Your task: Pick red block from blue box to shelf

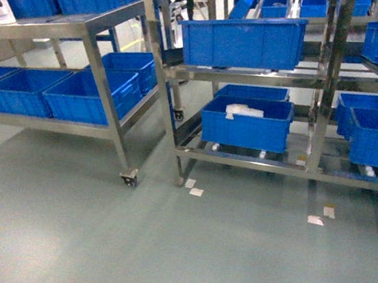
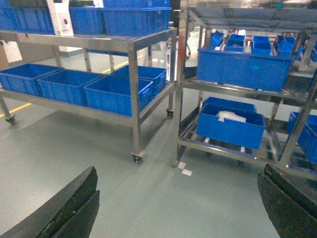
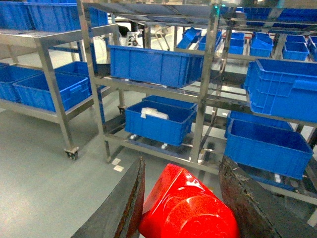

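- In the right wrist view, the right gripper (image 3: 181, 208) fills the bottom of the frame, its two dark fingers (image 3: 124, 208) pinching the red block (image 3: 185, 208) between them.
- The block sits low centre in that view, touching both fingers, glossy and tilted, with a rounded bulge toward the camera.
- In the left wrist view, the left gripper (image 2: 178, 208) has its dark fingers (image 2: 64, 208) spread to the lower left and lower right corners, with bare floor (image 2: 163, 198) between them and nothing held.
- Neither gripper shows in the head view.
- The shelf (image 1: 327, 83), a steel rack of shiny posts and rails, stands in the right half of the head view, and spans the centre and right of the right wrist view.
- Its middle tier carries a dark blue crate (image 1: 242, 42); the tier below holds another crate (image 1: 248, 126) with something white (image 1: 244, 111) lying in it.
- More dark blue crates (image 1: 374, 129) sit at the right edge of the head view, low on the rack.
- A steel trolley (image 1: 103, 90) on castors stands in the left half of the head view, beside the shelf, with a row of blue crates (image 1: 52, 96) on its lower deck and more on top.
- Small white scraps (image 1: 195, 189) lie on the grey-green floor by the shelf's front left post, and others lie (image 1: 319, 216) further right.
- Blue boxes are in every view.
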You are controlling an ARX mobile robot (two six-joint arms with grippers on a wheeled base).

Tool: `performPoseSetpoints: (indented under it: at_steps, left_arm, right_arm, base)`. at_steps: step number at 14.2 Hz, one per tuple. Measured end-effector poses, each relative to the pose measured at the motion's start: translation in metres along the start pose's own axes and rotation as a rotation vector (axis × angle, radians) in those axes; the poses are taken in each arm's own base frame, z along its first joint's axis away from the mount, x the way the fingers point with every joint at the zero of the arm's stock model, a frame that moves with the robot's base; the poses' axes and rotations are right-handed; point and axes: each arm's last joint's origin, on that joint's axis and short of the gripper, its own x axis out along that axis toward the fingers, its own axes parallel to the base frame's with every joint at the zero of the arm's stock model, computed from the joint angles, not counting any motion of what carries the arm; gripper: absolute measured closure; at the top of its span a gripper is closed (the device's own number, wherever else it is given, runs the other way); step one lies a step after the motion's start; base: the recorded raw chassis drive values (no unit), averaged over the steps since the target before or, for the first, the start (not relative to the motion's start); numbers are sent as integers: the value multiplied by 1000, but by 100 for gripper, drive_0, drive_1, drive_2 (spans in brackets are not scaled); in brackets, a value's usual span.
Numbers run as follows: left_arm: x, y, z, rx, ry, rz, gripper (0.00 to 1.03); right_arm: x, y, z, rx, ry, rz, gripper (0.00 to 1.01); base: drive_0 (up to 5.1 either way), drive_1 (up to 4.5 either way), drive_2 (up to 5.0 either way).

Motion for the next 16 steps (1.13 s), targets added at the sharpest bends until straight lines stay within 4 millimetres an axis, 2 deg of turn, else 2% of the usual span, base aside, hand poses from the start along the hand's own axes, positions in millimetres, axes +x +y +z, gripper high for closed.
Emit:
performPoseSetpoints:
  at_steps: [16]
  left_arm:
    - [0,0,0,0,0,0,5]
  right_arm:
    - [0,0,0,0,0,0,62]
  base:
    - [-143,-143,-143]
